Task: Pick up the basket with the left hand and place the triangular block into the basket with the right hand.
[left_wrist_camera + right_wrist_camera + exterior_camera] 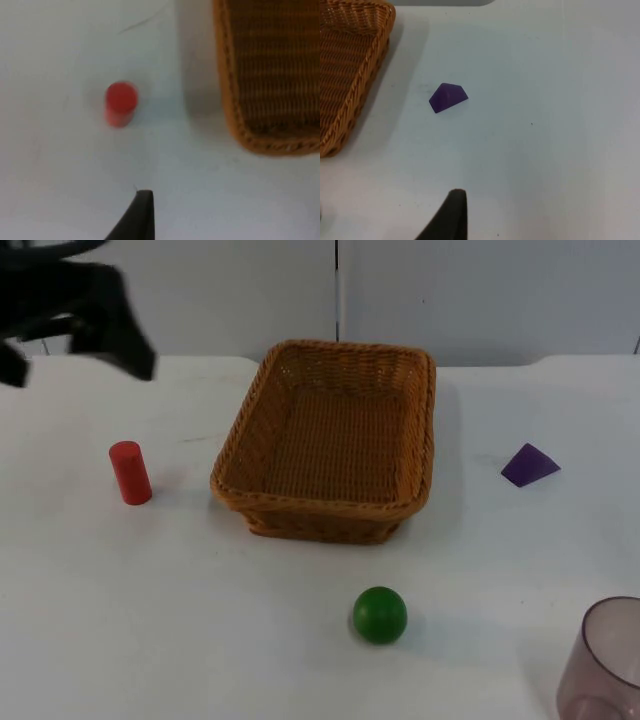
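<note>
Five things on the table: a basket, a triangular block, a cylinder, a ball and a cup, all apart from one another.
Table: white table top (pixel 200 640) that runs back to the grey partition wall (pixel 480 290).
Basket: rectangular orange-brown woven wicker basket (pixel 250 455) standing flat near the middle of the table, nothing inside it, no gripper touching it. The left wrist view takes in one of its corners (pixel 235 115), the right wrist view another (pixel 370 60).
Triangular block: small purple triangular block (pixel 529 464) lying on the table to the right of the basket, well apart from it; in the right wrist view it (pixel 448 97) lies on bare table a little way off the basket's rim.
Cylinder: short red cylinder (pixel 130 473) standing upright to the left of the basket, near it but not touching; the left wrist view looks down on its round top (pixel 120 102).
Ball: green ball (pixel 380 615) in front of the basket, toward the near edge of the table.
Cup: translucent purplish plastic cup (pixel 605 660) at the near right corner, partly cut off by the picture edge.
Left gripper: the left gripper (pixel 95 325) hangs in the air over the far left of the table, behind the cylinder, holding nothing; I cannot tell how its claw stands.
Right gripper: one black fingertip (pixel 451 212) stands over bare table short of the block; I cannot tell its claw either.
</note>
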Action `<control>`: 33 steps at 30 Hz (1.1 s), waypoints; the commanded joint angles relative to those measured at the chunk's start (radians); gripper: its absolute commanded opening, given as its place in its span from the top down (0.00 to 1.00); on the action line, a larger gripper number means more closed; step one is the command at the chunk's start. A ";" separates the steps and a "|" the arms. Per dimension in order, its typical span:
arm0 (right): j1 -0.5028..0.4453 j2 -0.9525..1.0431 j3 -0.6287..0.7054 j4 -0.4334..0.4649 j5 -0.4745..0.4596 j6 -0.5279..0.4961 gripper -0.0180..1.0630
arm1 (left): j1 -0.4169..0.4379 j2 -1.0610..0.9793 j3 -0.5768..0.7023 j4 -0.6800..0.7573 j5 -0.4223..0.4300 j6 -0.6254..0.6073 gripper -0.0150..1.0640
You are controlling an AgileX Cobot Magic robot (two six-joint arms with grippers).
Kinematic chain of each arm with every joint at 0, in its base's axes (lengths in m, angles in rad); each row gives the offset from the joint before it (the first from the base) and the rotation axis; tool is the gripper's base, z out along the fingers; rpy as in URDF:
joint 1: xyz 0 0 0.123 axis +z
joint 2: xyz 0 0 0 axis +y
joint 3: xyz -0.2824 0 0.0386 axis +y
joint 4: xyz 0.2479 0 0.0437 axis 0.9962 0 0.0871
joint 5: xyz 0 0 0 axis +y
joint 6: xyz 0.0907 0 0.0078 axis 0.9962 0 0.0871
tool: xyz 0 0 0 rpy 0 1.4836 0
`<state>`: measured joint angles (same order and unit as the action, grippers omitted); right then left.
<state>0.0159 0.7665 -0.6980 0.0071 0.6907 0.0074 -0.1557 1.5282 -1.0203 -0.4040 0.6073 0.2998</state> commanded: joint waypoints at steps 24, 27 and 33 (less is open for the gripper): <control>-0.007 0.001 -0.009 -0.007 -0.001 -0.001 0.01 | -0.094 0.957 -0.942 0.080 0.140 -0.122 0.07; -0.007 0.001 -0.009 -0.007 -0.001 -0.001 0.01 | -0.094 0.970 -0.951 0.079 0.142 -0.122 0.18; -0.007 0.001 -0.009 -0.001 -0.009 -0.001 0.01 | -0.094 0.975 -0.951 0.073 0.143 -0.130 0.74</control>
<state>0.0159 0.7665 -0.6980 0.0066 0.6907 0.0055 -0.2430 2.5063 -1.9628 -0.3335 0.7474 0.1760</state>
